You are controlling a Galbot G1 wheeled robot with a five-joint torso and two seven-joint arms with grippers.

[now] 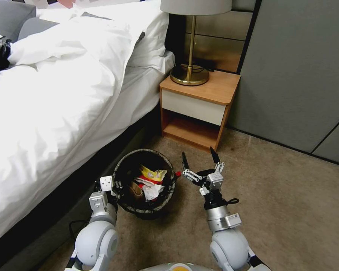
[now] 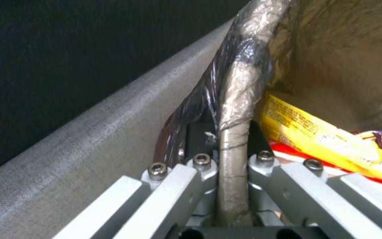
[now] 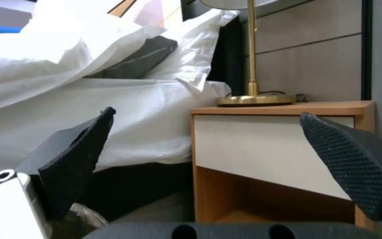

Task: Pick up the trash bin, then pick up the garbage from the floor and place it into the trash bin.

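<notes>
A: Where is the trash bin (image 1: 145, 183)?

B: On the carpet (image 1: 290, 210), close against the bed (image 1: 56, 113), with the nightstand (image 1: 199, 107) just beyond it.

A: Who has hold of it?

B: The left gripper (image 2: 233, 146). Its jaws are clamped on the bag-covered rim, on the bin's bed side.

A: And the garbage (image 1: 150, 182)?

B: Inside the bin: a yellow wrapper (image 2: 328, 139), red-and-white pieces, white tissue. A red scrap (image 1: 178, 174) lies on the floor beside the bin.

A: The other arm?

B: The right gripper (image 1: 200, 160) hangs beside the bin, on its side away from the bed, jaws spread wide and empty, pointing at the nightstand.
</notes>
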